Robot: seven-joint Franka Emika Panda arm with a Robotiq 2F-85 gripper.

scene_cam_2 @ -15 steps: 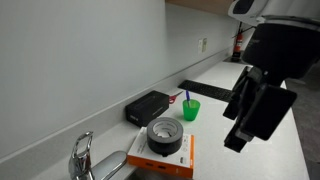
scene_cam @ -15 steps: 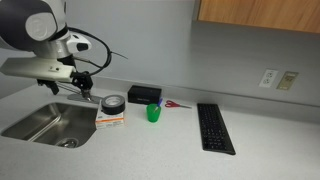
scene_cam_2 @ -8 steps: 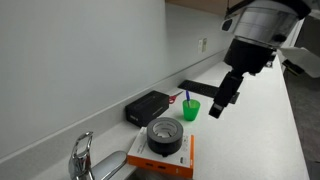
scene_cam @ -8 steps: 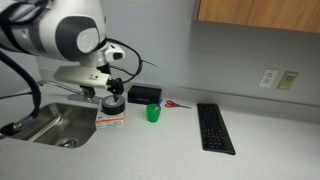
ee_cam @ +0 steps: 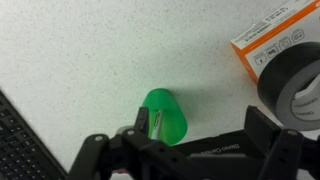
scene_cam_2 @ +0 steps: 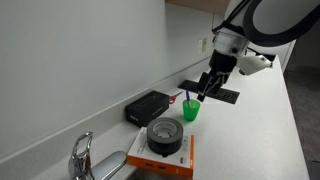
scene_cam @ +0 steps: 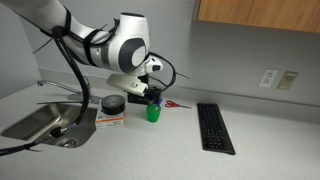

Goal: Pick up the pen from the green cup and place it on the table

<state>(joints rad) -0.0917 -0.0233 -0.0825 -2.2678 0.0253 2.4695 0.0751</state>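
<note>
Beneath the spread gripper (scene_cam_2: pixel 207 93), the green cup (scene_cam_2: pixel 191 110) holds the pen (scene_cam_2: pixel 188 104).

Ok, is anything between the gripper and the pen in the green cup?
Nothing visible does. The gripper hangs just above the green cup, where the pen sticks out; the tape roll and scissors sit off to the sides.
</note>
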